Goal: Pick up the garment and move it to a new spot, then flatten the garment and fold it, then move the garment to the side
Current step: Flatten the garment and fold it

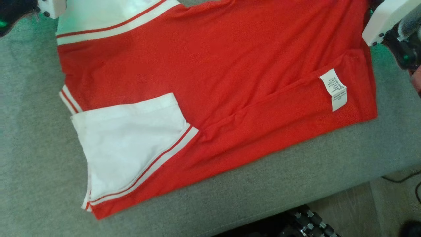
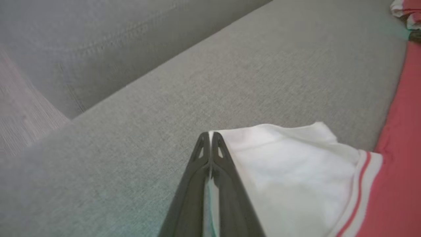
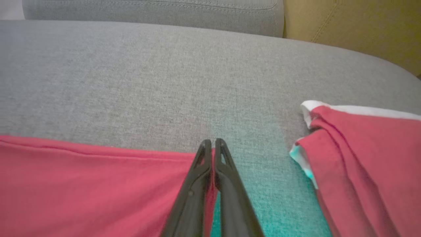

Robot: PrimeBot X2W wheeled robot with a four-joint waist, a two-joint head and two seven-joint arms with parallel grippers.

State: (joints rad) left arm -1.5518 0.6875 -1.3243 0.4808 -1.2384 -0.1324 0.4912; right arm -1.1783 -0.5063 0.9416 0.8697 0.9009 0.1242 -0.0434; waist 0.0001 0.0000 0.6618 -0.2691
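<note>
In the head view we see the red garment (image 1: 230,65) spread over the grey sofa seat (image 1: 29,138). A near white sleeve (image 1: 131,144) lies over its body at seven o'clock, and a white care label (image 1: 334,89) sits at three o'clock. Our pale left forearm (image 1: 52,6) is at eleven o'clock and the right forearm (image 1: 384,23) at two o'clock, each by a far corner of the garment.

In the left wrist view the left jaws are pressed together on the corner of the far white sleeve (image 2: 296,171), white cloth pinched between the fingers (image 2: 227,184). The sleeve spreads toward four o'clock.

In the right wrist view the right jaws are closed tight on the red hem (image 3: 98,184), which runs out to nine o'clock. A bunched red fold (image 3: 361,158) with a white edge lies at three o'clock, apart from the jaws.
</note>
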